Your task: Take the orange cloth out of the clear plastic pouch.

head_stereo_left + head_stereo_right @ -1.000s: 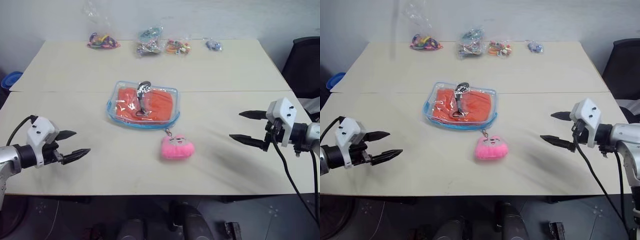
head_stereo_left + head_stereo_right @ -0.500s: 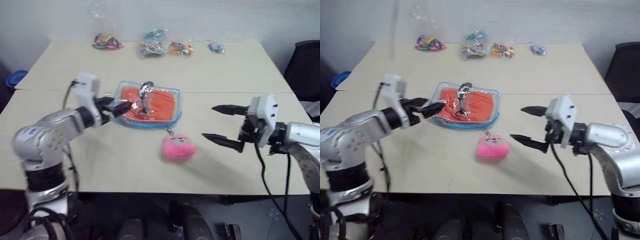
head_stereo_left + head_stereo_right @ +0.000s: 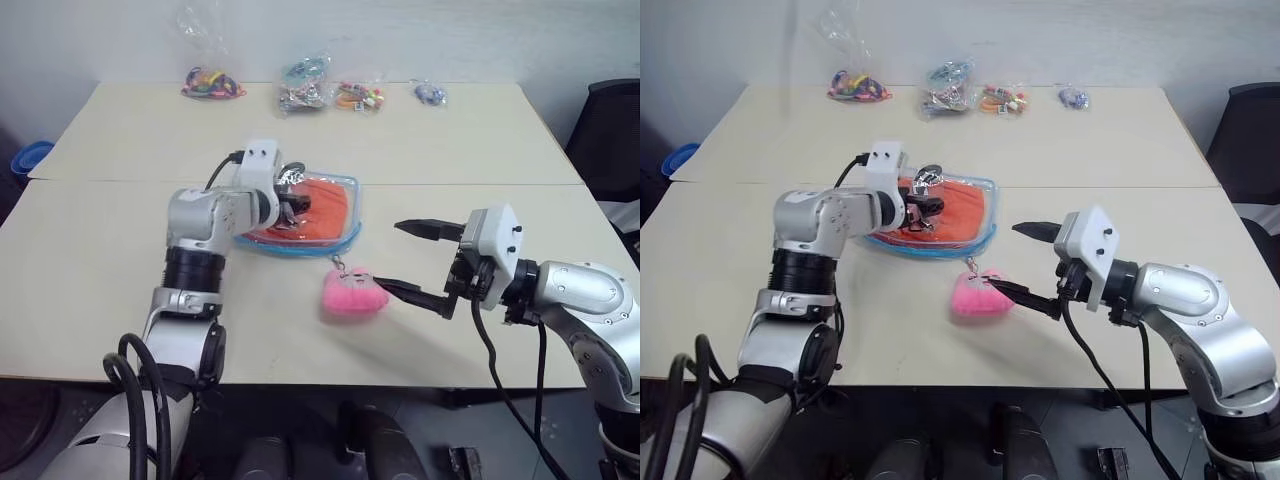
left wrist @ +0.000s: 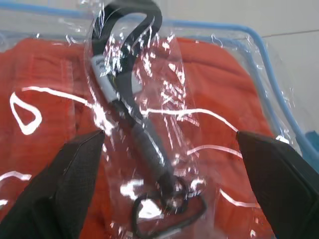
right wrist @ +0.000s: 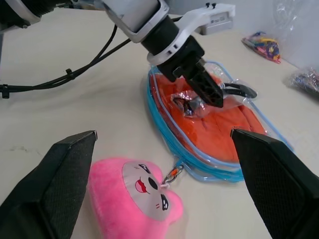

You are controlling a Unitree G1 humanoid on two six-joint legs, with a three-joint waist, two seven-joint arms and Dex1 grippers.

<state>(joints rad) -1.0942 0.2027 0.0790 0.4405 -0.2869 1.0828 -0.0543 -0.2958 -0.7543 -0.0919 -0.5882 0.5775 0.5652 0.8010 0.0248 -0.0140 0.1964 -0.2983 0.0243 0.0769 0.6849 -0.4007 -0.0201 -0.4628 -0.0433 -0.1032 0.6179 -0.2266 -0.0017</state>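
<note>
The left gripper hung wide open over the one clear plastic pouch — holding nothing — and the right gripper, just beside the pouch's single pink plush charm, gaped empty too; one orange cloth lay inside.

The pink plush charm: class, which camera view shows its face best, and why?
The right wrist view: the pink plush charm lies close, its printed face and chain visible. Both eye views show it smaller, below the clear plastic pouch, by the open right gripper.
</note>
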